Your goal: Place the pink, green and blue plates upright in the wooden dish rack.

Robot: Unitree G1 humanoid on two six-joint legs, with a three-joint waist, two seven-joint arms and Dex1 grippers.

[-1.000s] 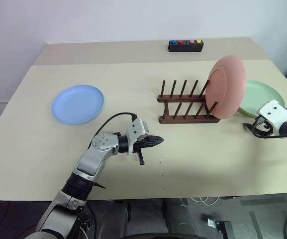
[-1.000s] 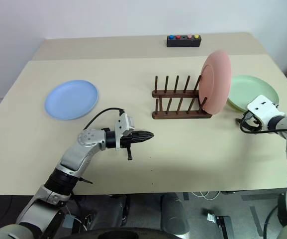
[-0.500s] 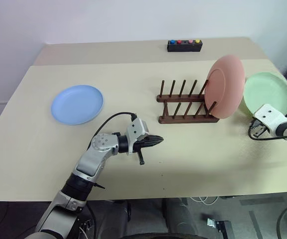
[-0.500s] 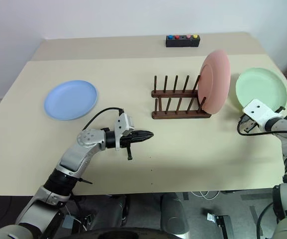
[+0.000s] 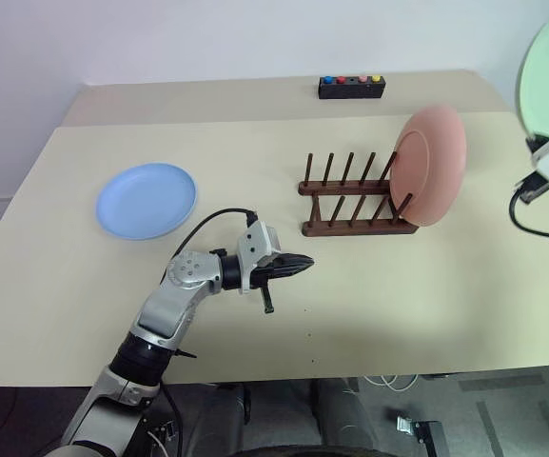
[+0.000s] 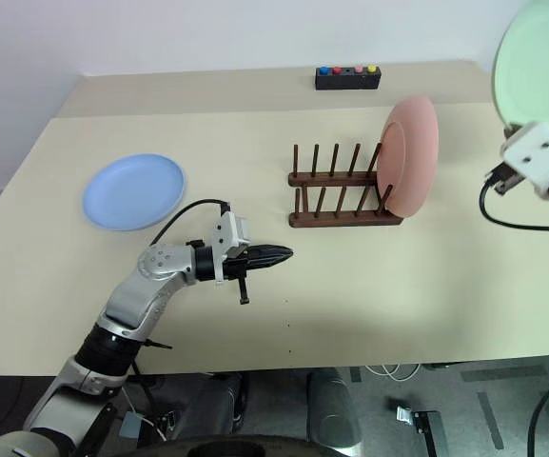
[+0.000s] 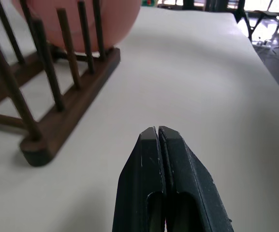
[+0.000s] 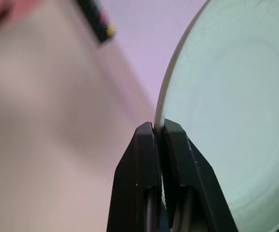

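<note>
The pink plate [image 5: 433,164] stands upright in the right end of the wooden dish rack [image 5: 350,204]. High at the right, the green plate [image 6: 539,69] hangs on edge above the table, and my right gripper [image 8: 157,129] is shut on its rim. The blue plate [image 5: 147,199] lies flat on the left of the table. My left gripper [image 5: 304,264] is shut and empty, hovering low over the table in front of the rack, pointing right toward it; its tips [image 7: 157,132] show pressed together.
A small black box with coloured buttons [image 5: 352,88] sits at the table's far edge behind the rack. Several free pegs stand left of the pink plate. The table [image 5: 417,286] is bare in front of the rack and to its right.
My right gripper closed on the green plate's rim and lifted it off the table, tipping it upright and raising it high at the right. The left arm stayed put.
</note>
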